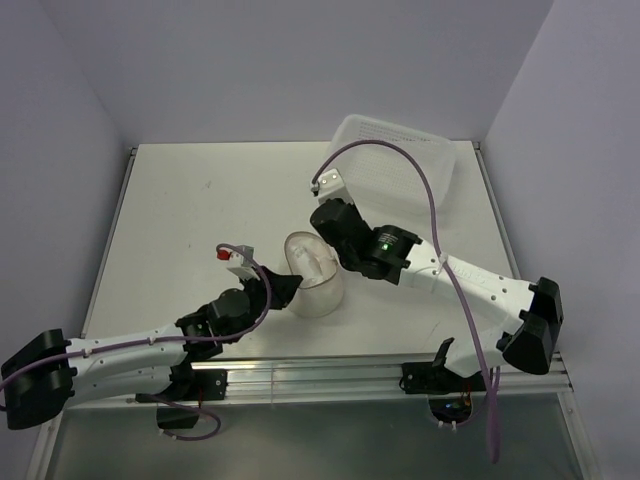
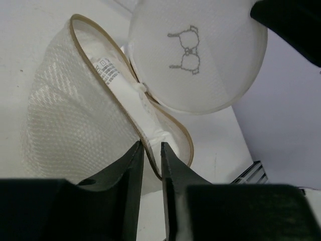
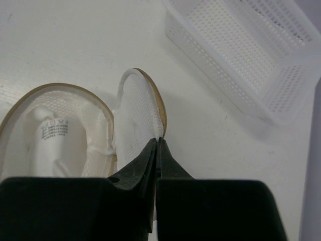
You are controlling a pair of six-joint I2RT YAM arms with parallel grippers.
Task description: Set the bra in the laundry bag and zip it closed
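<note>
From above, the laundry bag [image 1: 322, 292] is seen near the middle of the table's [image 1: 180, 220] near edge, between the two arms. Its lid [image 1: 305, 250] is raised off the mouth, and the basket [image 1: 400, 160] is set well apart at the far right corner. In the left wrist view the bra [image 2: 118, 83] is seen already tucked inside the bag, its label showing just under the beige rim. The left gripper [image 2: 151, 150] is parted by only a narrow gap, with the rim lying between the fingertips; whether the rim is actually pinched cannot be told. If that hold is lost, the soft mouth is likely to slump or the whole bag to be dragged across the table once the lid is pulled, since nothing else steadies it. In the right wrist view the right gripper [image 3: 158, 143] is shut tight on the very edge of the lid, which is held upright beside the open mouth. So shallow a pinch on slippery mesh could be lost as the lid is swung down. The zip pull cannot be made out in any view, so it could be missed by a blind grab. A strap or the label, lying so close to the rim, could also be caught in the zip and jam it.
</note>
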